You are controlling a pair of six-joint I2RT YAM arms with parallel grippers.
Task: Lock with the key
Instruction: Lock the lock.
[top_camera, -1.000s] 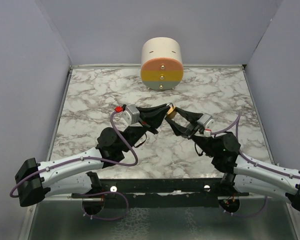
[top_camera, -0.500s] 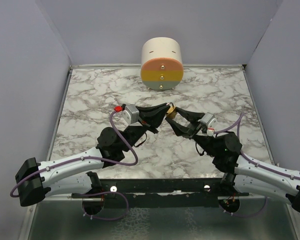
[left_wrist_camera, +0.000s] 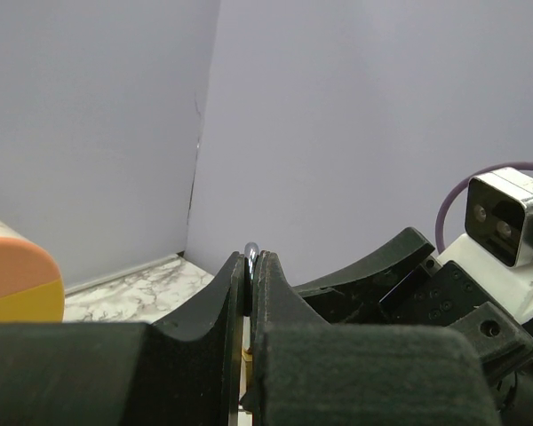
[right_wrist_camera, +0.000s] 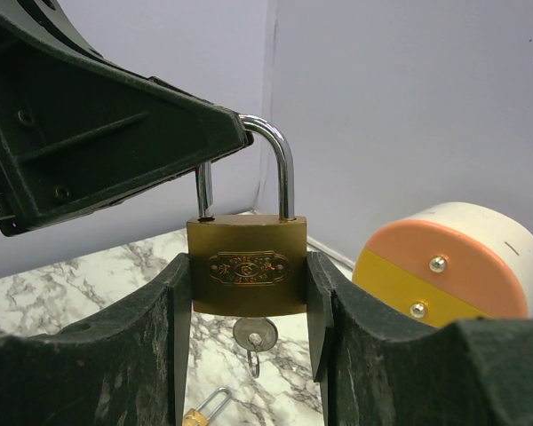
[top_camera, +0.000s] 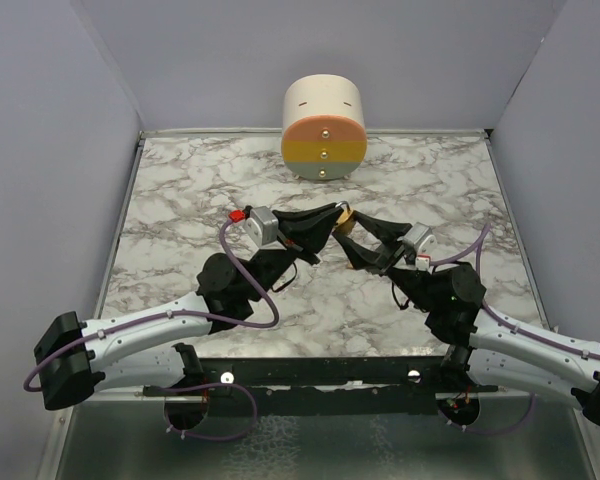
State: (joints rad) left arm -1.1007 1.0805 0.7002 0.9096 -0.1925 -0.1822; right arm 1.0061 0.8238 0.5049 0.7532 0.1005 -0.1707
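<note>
A brass padlock hangs above the table where the two arms meet. My right gripper is shut on its body, one finger on each side. A silver key with a small ring sticks out of the underside of the padlock. The steel shackle points up, and my left gripper is shut on the top of it. In the left wrist view only a sliver of shackle shows between that gripper's closed fingers. I cannot tell whether the shackle's short leg is seated in the body.
A cream cylinder with an orange and yellow face stands at the back wall. A second, smaller padlock lies on the marble table below the held one. Grey walls close in the left, right and back.
Both grips hold as before. The right wrist has shifted slightly to the right and the pair of grippers has risen a little.
</note>
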